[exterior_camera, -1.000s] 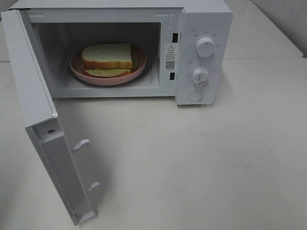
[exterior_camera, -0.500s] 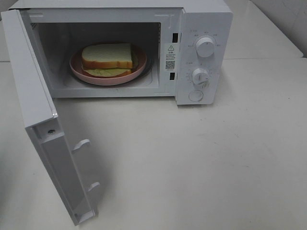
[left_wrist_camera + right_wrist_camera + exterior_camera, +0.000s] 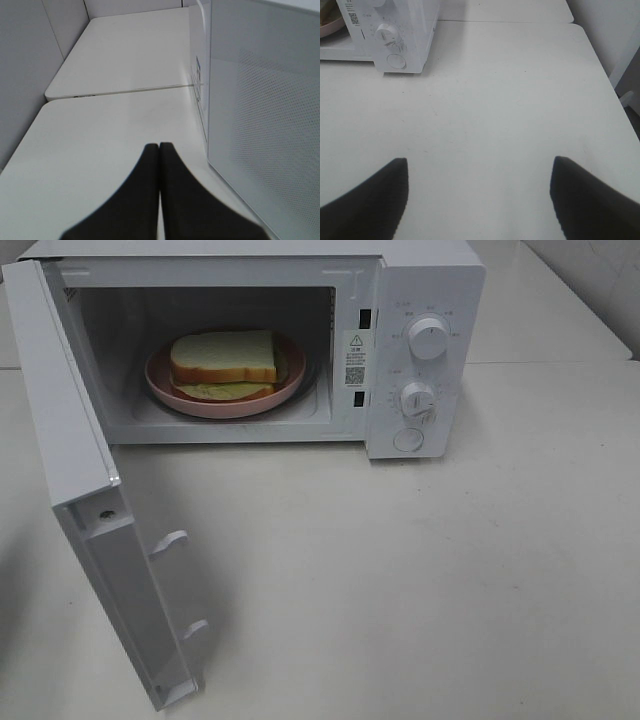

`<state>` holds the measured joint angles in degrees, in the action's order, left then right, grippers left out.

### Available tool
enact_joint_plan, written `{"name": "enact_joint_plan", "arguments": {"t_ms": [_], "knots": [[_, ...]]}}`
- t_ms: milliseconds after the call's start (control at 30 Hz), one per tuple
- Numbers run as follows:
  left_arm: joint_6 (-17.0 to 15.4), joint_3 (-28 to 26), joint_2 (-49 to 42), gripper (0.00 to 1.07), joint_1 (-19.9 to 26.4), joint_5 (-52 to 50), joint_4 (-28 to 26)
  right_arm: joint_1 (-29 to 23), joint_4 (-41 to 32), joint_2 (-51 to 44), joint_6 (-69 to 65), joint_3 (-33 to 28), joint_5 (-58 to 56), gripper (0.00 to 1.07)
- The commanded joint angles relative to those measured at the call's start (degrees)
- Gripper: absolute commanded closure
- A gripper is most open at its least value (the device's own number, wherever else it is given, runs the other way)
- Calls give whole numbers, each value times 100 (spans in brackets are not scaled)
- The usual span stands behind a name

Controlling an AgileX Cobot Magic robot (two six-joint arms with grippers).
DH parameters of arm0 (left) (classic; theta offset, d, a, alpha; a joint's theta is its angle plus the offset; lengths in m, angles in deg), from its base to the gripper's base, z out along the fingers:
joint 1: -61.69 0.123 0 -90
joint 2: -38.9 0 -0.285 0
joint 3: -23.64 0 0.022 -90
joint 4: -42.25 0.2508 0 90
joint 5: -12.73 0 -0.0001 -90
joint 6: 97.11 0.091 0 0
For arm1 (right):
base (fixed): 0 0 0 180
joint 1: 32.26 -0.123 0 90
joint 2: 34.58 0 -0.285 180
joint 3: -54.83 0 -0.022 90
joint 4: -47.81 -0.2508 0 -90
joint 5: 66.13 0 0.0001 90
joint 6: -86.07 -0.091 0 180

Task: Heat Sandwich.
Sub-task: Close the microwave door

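Observation:
The sandwich (image 3: 223,362), white bread with tan crust and pale green filling, lies on a round pink plate (image 3: 290,383) inside the white microwave (image 3: 425,280). The microwave door (image 3: 75,470) hangs wide open toward the front left. Neither arm appears in the exterior high view. My left gripper (image 3: 159,146) is shut, its black fingers pressed together, hovering over the table just outside the open door (image 3: 260,125). My right gripper (image 3: 479,162) is open with nothing between its fingers, above bare table to the right of the microwave (image 3: 395,35).
Two dials (image 3: 429,338) and a round button (image 3: 408,439) sit on the microwave's right panel. A seam (image 3: 550,362) runs between this white table and a second table behind. A wall (image 3: 25,65) stands close on the left side.

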<state>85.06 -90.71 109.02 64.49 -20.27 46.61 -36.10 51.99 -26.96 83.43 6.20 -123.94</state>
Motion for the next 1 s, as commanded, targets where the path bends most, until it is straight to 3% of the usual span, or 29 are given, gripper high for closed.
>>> {"name": "enact_joint_plan", "arguments": {"t_ms": [33,267,700,833,1000], "knots": [[-218,-57,241,107,-74,-413,34,46,-23,-155,46,-6,63,32],[-218,-264,1083,107,-642,-917,516,46,-23,-155,46,-6,63,32],[-218,-670,2086,107,-1736,-1341,516,46,-23,-155,46,-6,63,32],[-218,-951,2309,107,-2074,-1346,424,46,-23,-155,46,-6,63,32],[-103,-1324,2567,107,-2590,-1329,-149,46,-23,-155,46,-6,63,32]]}}
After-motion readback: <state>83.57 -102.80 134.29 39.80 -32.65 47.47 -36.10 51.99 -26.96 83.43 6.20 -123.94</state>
